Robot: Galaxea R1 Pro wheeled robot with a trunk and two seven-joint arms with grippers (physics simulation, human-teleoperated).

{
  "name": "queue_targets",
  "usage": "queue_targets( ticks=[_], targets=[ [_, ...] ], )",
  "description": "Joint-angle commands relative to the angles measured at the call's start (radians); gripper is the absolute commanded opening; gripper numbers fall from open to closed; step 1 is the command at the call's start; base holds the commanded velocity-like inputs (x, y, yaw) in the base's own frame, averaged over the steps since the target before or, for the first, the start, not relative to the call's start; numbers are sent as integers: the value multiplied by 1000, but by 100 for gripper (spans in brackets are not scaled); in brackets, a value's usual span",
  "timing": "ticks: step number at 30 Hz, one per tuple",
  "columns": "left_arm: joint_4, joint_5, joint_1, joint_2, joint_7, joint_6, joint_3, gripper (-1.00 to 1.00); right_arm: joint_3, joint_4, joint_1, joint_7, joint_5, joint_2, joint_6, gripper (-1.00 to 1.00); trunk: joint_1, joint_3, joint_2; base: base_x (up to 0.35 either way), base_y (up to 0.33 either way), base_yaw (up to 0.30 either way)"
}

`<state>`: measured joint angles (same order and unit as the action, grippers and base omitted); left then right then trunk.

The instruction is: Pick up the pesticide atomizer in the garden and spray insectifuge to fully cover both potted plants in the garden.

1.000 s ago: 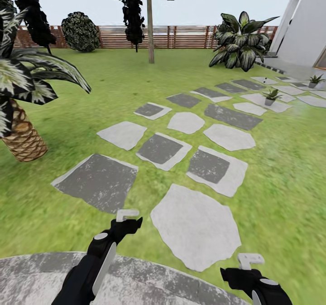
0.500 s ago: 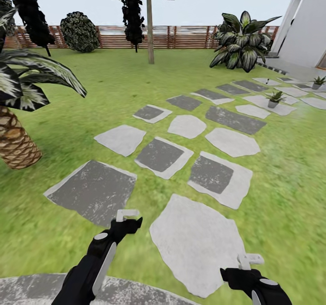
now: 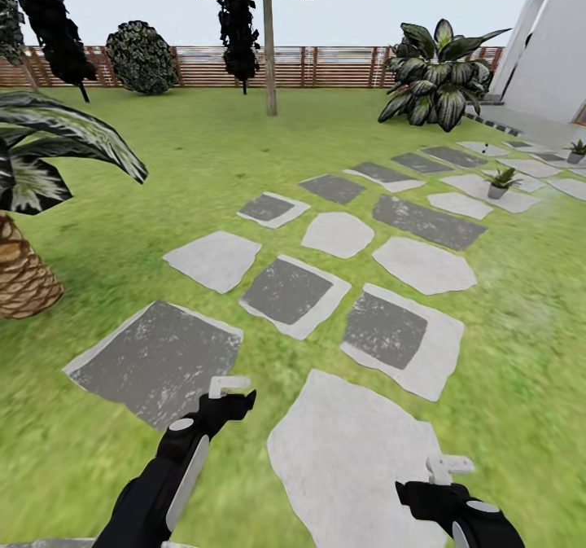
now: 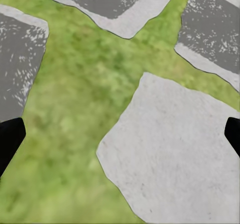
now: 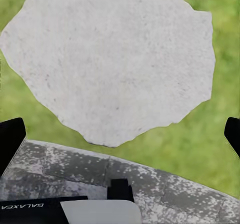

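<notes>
Head view has advanced along the stepping stones (image 3: 358,450); paving almost gone.

The 1 readable text is the brand word "GALAXEA", printed in pale capital letters on a dark body panel (image 5: 30,205) of the robot, seen in the right wrist view near the camera. The word appears mirrored or turned over there, so its letters read backwards. No other lettering, number, label or sign can be read on the stepping stones (image 3: 350,450), the wooden fence (image 3: 325,66) at the far side, the white building (image 3: 553,51) at the far right, or elsewhere.
</notes>
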<state>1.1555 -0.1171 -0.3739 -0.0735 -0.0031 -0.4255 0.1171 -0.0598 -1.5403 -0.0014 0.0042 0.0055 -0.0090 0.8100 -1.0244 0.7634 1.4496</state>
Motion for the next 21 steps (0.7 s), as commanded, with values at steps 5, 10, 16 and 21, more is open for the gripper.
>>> queue_targets(
  ticks=[5,10,16,21],
  targets=[
    [1,-9,0,0,0,-6,-1,100,0,-1,0,0,1,0,5,100,-1,1,0,340,0,0],
    [1,-9,0,0,0,-6,0,100,0,-1,-1,0,0,0,4,100,-1,1,0,340,0,0],
    [1,-9,0,0,0,-6,1,100,0,-1,0,0,1,0,5,100,-1,1,0,340,0,0],
    [1,-9,0,0,2,-6,1,100,0,-1,0,0,1,0,5,100,-1,1,0,340,0,0]
  ],
)
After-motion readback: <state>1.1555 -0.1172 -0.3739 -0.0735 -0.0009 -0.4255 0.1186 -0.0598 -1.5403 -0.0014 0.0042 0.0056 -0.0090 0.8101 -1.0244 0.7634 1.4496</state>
